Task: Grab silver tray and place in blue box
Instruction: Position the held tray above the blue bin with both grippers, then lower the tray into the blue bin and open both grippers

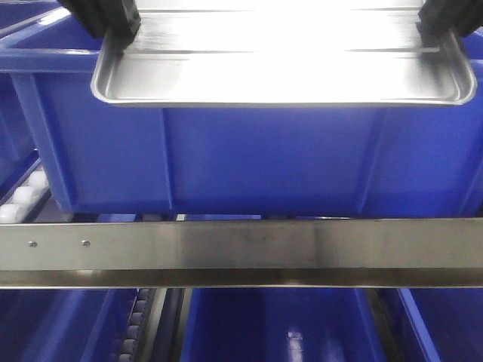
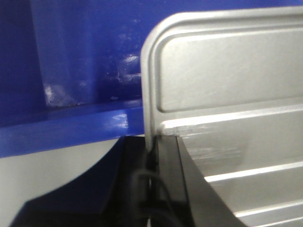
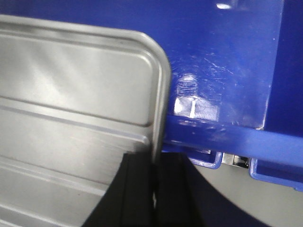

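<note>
Steel rail: running across the foreground, in front of the blue box. Silver tray: hanging over the box's open top, its near edge overlapping the front wall; I cannot tell whether it is touching the rim. My left gripper: clamping the tray's left rim between both fingers. My right gripper: clamping the right rim likewise. White rollers: lying beside the box's left. Further blue bins: sitting beneath the rail.
</note>
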Robot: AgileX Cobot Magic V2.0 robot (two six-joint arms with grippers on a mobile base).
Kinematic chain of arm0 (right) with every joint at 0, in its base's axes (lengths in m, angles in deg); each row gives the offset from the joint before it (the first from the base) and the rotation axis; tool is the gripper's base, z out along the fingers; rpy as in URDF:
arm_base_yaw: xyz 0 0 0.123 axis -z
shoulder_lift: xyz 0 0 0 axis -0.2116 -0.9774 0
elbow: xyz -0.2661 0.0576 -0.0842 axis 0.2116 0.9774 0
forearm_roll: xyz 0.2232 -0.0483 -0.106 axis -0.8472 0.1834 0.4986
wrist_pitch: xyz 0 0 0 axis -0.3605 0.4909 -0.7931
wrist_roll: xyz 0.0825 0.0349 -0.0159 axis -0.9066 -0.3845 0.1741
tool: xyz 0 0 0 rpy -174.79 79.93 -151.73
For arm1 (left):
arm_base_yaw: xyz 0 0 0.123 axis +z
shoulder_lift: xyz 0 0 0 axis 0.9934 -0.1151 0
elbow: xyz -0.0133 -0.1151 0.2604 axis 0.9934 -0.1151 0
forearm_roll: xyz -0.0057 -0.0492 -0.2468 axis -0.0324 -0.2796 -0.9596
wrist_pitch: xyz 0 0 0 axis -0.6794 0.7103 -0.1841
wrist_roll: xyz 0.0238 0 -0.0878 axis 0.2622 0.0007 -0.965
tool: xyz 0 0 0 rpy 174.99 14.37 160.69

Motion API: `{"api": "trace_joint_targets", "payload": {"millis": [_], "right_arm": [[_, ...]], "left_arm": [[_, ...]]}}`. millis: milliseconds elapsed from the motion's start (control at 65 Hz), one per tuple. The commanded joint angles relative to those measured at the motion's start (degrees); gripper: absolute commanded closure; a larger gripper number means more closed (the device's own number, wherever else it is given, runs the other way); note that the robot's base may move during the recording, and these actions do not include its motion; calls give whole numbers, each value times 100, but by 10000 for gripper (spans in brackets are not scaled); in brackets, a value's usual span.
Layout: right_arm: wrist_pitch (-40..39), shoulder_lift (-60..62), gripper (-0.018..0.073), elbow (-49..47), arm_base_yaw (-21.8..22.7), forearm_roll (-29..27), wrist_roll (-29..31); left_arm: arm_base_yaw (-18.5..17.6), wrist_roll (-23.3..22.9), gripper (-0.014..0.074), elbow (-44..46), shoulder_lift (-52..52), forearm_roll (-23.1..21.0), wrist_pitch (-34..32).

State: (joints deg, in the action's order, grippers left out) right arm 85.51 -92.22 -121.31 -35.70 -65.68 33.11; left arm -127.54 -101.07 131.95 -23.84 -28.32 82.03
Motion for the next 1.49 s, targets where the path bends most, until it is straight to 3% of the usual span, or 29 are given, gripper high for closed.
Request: {"api": "trace_joint_targets", "payload": {"millis": [0,62,246,431,554,693,1124,1216,1309,1401,1478], "right_arm": [[-390,164,501,-198,43,259,55],[-416,188,501,-260,43,259,55],[-549,183,501,-893,43,259,157],[-1052,-25,501,-1645,50,379,244],[-1232,-465,501,-2075,50,612,244],[-1377,-1165,501,-2418,50,1077,246],[-1556,-2896,501,-2519,231,1092,246],[-1556,-3029,497,-2519,230,1092,246],[-1551,-3064,446,-2519,230,1092,246],[-1523,-3064,312,-2519,230,1092,246],[-1503,-3064,146,-2519,230,1092,246]], "left_arm": [[-15,332,701,246,219,266,-120],[-15,629,701,430,219,266,-120],[-15,644,701,1133,219,599,-185],[10,644,701,1493,103,1424,-901],[176,644,701,1507,-180,1709,-1452],[489,644,701,1507,-658,1683,-1977],[1124,644,693,1507,-1967,966,-2191],[1189,644,636,1507,-2097,745,-2201],[1222,644,514,1507,-2183,630,-2263],[1222,644,365,1507,-2194,641,-2333],[1222,644,271,1540,-2194,641,-2367]]}}
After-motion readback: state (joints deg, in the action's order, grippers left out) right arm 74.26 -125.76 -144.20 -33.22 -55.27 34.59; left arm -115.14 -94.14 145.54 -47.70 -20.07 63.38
